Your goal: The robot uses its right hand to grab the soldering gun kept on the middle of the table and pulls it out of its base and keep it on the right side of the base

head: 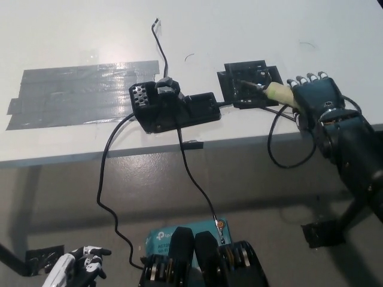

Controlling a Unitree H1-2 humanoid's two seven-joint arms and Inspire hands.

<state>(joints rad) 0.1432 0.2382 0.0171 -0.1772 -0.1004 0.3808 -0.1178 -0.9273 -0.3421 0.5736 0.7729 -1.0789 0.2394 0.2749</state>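
An electronics workshop; taped white table, soldering gun, base, trailing cables

One soldering gun, one black base, one black mat, one grey tape patch, one white table, two robot hands

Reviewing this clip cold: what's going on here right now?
The black right hand is letting go of the soldering gun low at the table's right side, its tip over the small black pad to the right of the base. The gun is out of the base, with its cord looping off the table edge. The white left hand rests low at the lower left, away from the work.
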